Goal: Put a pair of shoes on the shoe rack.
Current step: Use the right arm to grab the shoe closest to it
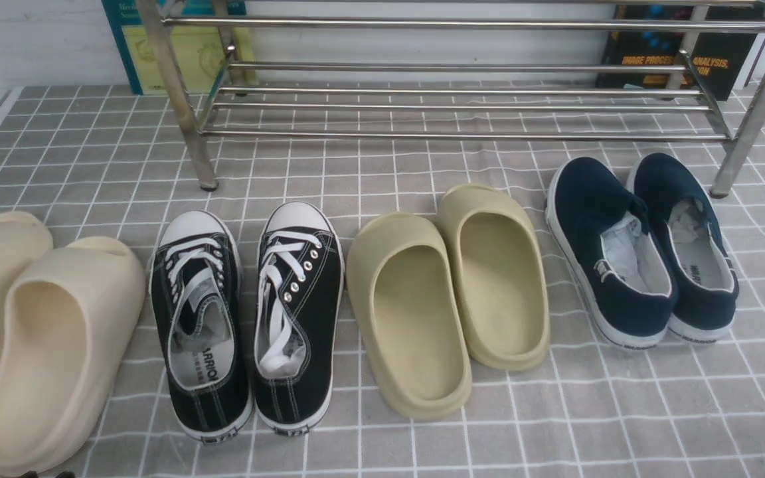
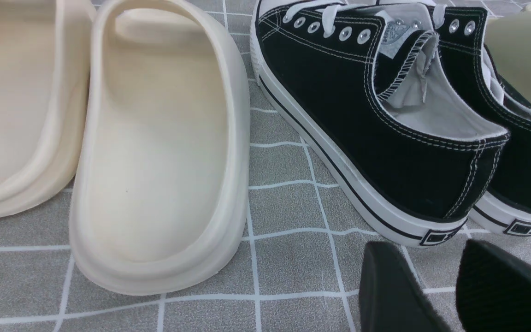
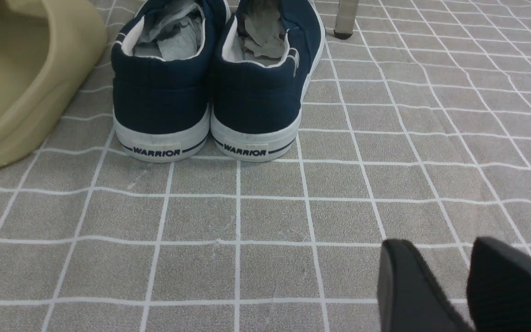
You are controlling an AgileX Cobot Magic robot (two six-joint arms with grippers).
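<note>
The pair of shoes [image 1: 631, 309] was seen as two navy-blue canvas slip-ons with white rubber soles and pale grey lining; no laces were fitted; crumpled pale paper was stuffed inside each; a white heel tab was printed "WARRIOR" in dark letters, flanked by a dark stripe. The two shoes were set side by side, upright and touching along their inner edges, on the grey checked cloth of the table [image 1: 382, 172].

The right tool [image 3: 436, 249] was held open; its two black fingers [image 3: 404, 286] were parted with only cloth seen between them, and nothing was gripped. The pair was placed ahead of that tool, heels turned towards it and toes pointed away; the two were well apart, with bare cloth between them. Just to the right of the shoes' front part, a leg of the shoe rack [image 1: 462, 67] was planted; the shiny silver bars of the rack were left unloaded. Just beside the pair an olive-green slide [image 3: 21, 83] was laid.

The left tool [image 2: 424, 251] was likewise held open and empty; it was kept near the heel of a black lace-up sneaker [image 2: 339, 106], with a cream slide [image 2: 164, 152] lying ahead of it as well.
</note>
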